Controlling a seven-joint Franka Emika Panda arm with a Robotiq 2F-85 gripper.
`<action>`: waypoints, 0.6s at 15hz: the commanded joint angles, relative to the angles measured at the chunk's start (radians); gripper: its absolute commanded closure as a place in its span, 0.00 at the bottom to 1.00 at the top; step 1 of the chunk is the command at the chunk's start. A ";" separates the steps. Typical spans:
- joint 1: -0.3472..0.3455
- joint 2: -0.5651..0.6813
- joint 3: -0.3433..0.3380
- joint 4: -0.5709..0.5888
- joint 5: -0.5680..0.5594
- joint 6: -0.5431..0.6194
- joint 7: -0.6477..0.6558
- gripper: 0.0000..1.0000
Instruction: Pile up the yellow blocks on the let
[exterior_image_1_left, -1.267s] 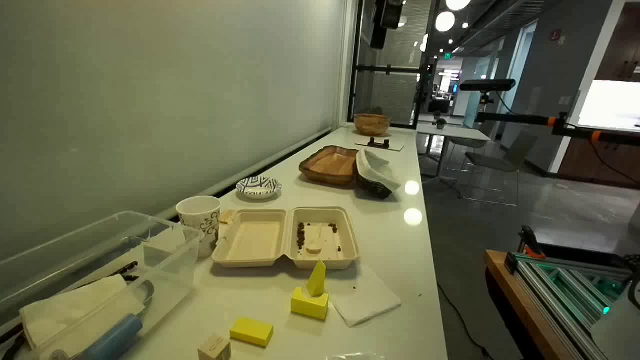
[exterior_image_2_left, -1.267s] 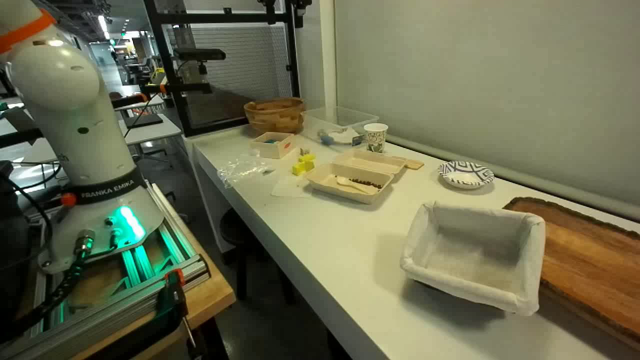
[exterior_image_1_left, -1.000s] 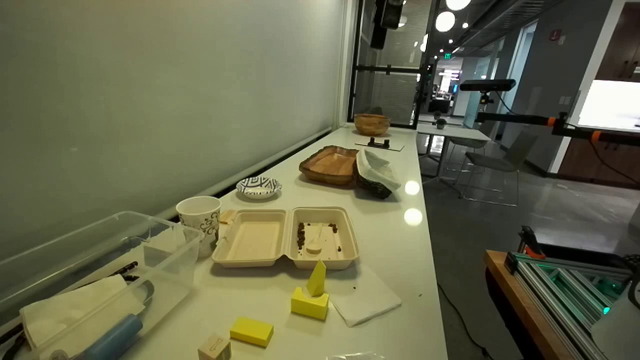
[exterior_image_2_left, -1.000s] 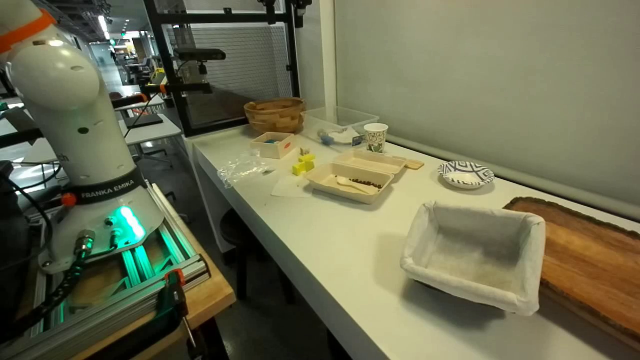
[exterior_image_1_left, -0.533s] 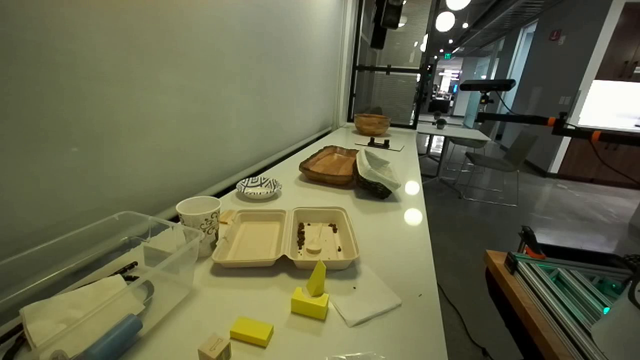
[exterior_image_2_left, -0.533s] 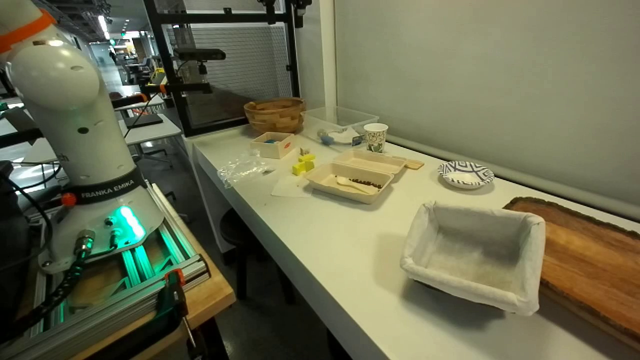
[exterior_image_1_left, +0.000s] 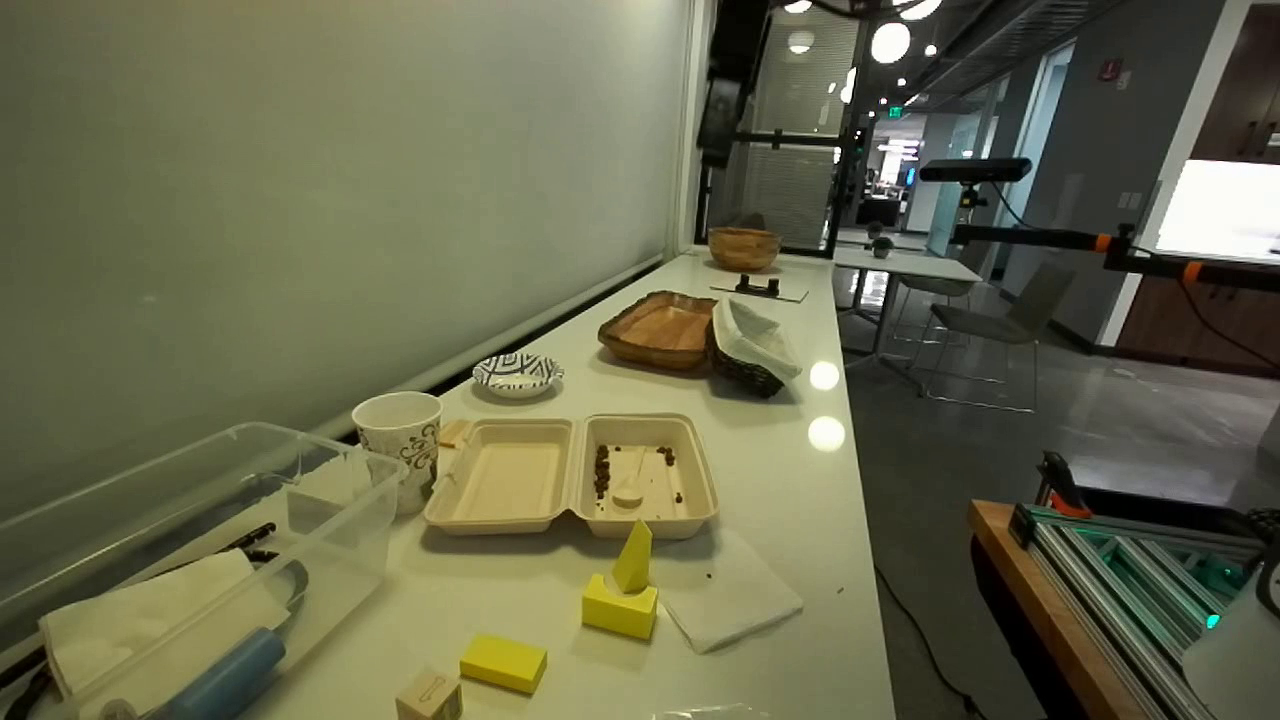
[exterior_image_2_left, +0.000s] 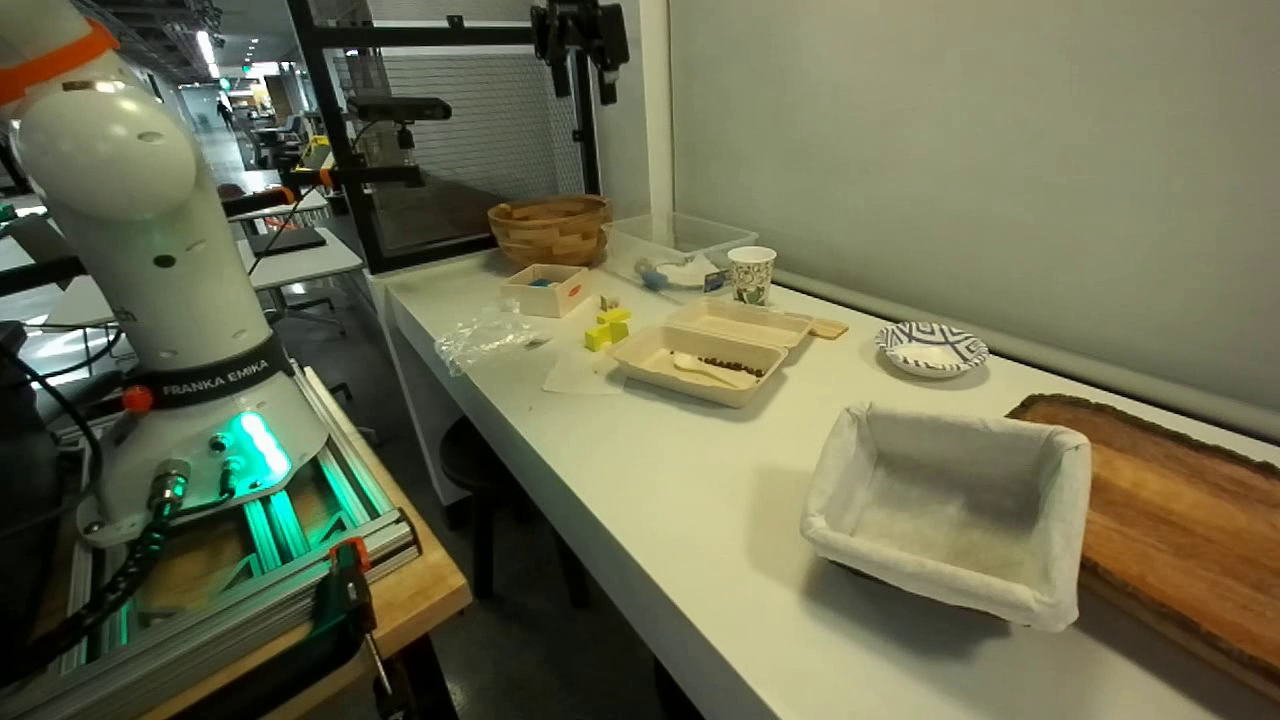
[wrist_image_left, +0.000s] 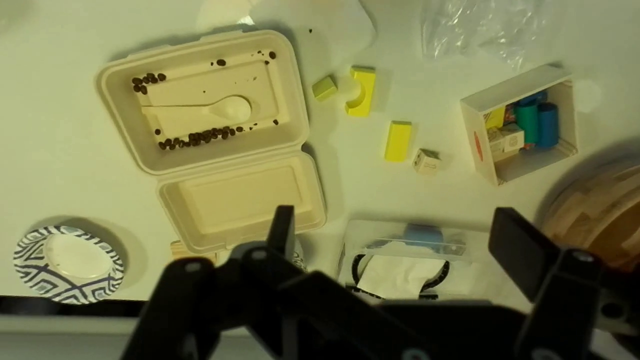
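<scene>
White countertop ran along a pale wall, with the gripper hanging high above it. Its fingers were spread wide, with nothing held between them. Below, on the side away from the wall, lay what was to be piled: nearest the gripper a flat yellow slab, farther off a notched yellow block, and just beyond its notch a small yellow wedge that seemed to stand on end, though in the wrist view its shape was hard to judge. Lifting the slab looked a sensible start. Its long sides ran nearly square to the line between the fingers, so a pinch across its width likely needed little turning. A wooden cube sat just beside the slab's near end; gripping toward the far end promised more room. Laying it level on the notched block, clear of the wedge, called for a slow, straight descent.
</scene>
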 joint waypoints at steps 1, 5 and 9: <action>-0.011 0.057 0.044 -0.156 0.014 0.275 0.083 0.00; 0.020 0.186 0.060 -0.282 0.046 0.551 0.063 0.00; 0.023 0.229 0.078 -0.315 0.052 0.598 0.063 0.00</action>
